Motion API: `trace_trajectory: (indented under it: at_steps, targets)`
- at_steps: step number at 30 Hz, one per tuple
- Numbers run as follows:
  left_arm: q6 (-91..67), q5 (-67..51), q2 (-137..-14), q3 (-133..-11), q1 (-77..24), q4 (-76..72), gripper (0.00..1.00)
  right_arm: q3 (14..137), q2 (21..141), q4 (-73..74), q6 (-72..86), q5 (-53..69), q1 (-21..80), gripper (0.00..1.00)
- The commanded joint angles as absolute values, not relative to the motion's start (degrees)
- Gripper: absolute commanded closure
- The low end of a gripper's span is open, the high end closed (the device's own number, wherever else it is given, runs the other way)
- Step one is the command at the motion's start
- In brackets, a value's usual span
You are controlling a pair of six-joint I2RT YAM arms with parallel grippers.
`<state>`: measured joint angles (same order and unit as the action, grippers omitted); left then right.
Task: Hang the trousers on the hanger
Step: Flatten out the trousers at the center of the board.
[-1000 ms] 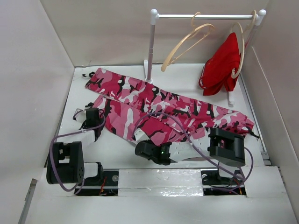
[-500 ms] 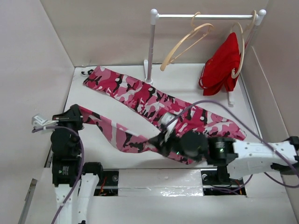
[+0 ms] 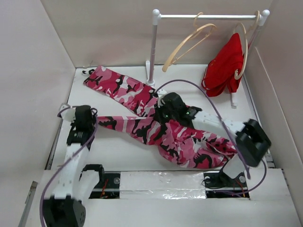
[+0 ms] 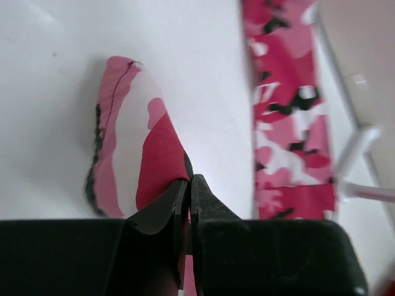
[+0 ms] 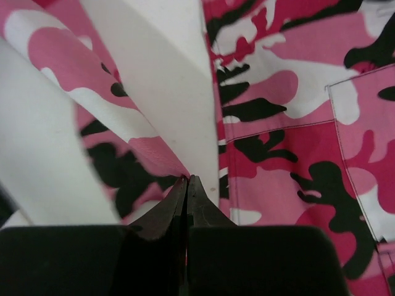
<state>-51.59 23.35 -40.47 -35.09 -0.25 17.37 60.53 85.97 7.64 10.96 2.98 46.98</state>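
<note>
Trousers sprawl across the table, waist bunched near-right, one leg running to the far-left corner. Right gripper is clamped on a mid-garment fold, tips hidden under its own wrist from above. Left gripper pinches the other leg's hem near the left edge. Hanger hangs on the rear rail, well apart from the cloth.

- trousers lie across the table, with the bulk bunched at front right
- one leg runs back-left to the far left corner, the other runs left, nearer the front
- left gripper is on the nearer leg's left end
- right gripper is on the cloth mid-table, where the legs meet
- rack stands at the back, behind the trousers
- hanger hangs on the rail's left part
- second hanger with a plain garment hangs at the right end
</note>
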Motion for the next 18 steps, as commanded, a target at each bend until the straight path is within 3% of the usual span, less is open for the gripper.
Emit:
trace_trajectory:
  at_steps: [1,5,13,18]
  targets:
    - [-52.64,32.08,-52.43,-39.69,1.14,10.37,1.00,66.78,93.05,8.86,8.61,3.26,41.76,1.00]
    - [-50.47,31.47,-68.17,-48.58,1.14,8.53,1.00,74.08,101.15,10.54,9.14,1.50,38.77,1.00]
    - [-36.49,29.46,-98.15,-76.95,0.62,13.45,1.00,76.64,104.41,10.99,9.40,-6.06,38.76,1.00]
    - [-32.88,28.92,-107.13,-85.69,0.09,13.98,0.86,77.25,106.96,10.28,9.58,-6.33,38.23,1.00]
